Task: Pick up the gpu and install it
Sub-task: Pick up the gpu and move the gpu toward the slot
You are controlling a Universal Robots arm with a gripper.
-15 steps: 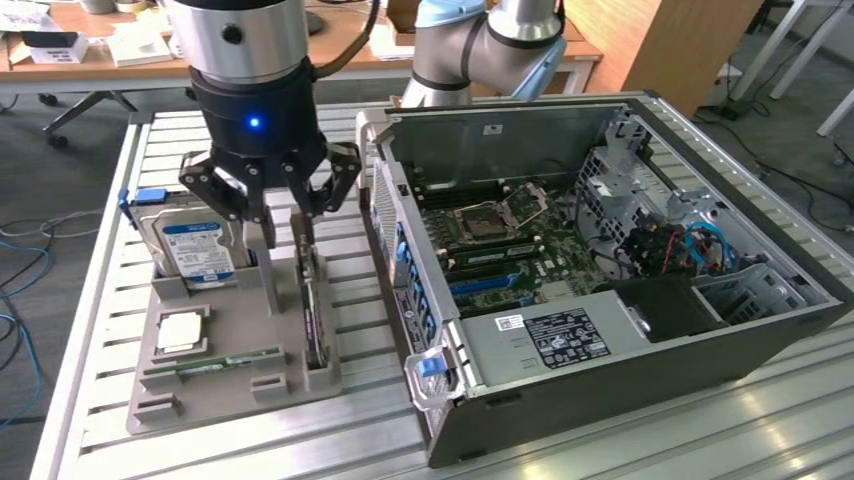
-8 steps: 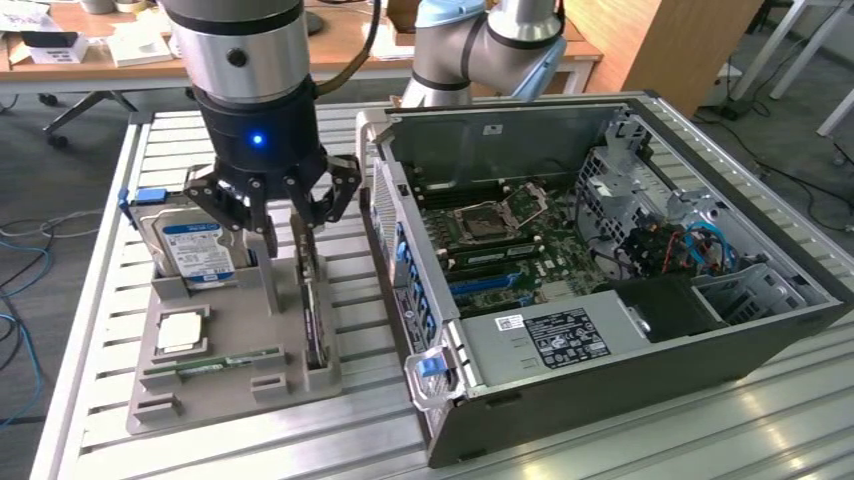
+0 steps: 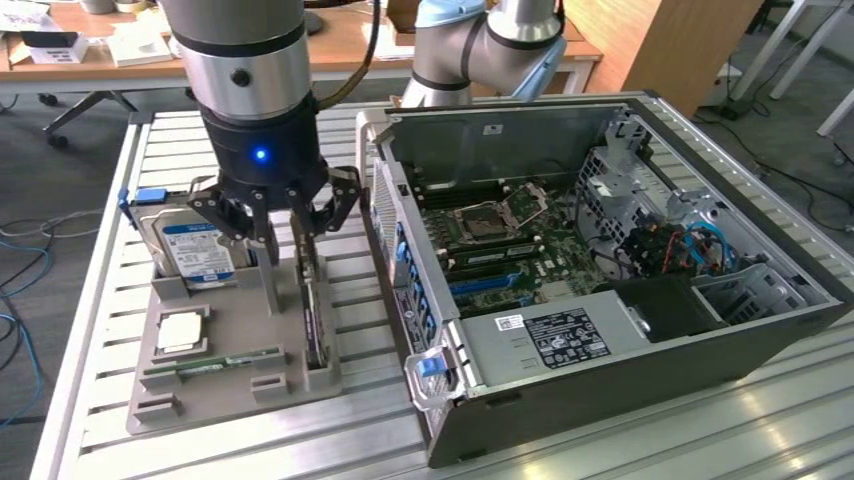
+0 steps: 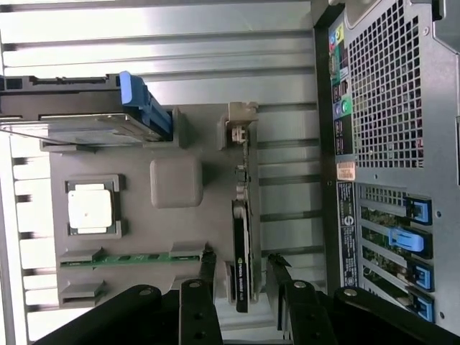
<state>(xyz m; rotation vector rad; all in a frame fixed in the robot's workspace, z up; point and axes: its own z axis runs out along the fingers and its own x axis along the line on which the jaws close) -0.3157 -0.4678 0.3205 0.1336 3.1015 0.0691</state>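
The gpu (image 3: 310,312) stands on its edge in the slot of a grey holder (image 3: 240,392) nearest the computer case. In the wrist view the gpu (image 4: 243,248) is a thin dark card seen edge-on, with its silver bracket (image 4: 241,129) at the far end. My gripper (image 3: 291,268) hangs over the holder, open, with one black finger on each side of the card. Seen from the wrist, the gripper (image 4: 241,257) straddles the card's near end and its fingertips (image 4: 207,267) stand apart from the card. Nothing is held.
The holder (image 4: 144,223) also carries a silver hard drive (image 3: 198,250) with a blue-white label, a square processor chip (image 3: 180,332) and a green memory stick (image 3: 220,362). The open computer case (image 3: 747,340), motherboard (image 3: 501,235) exposed, lies on the exterior view's right on the slatted metal table (image 3: 747,440).
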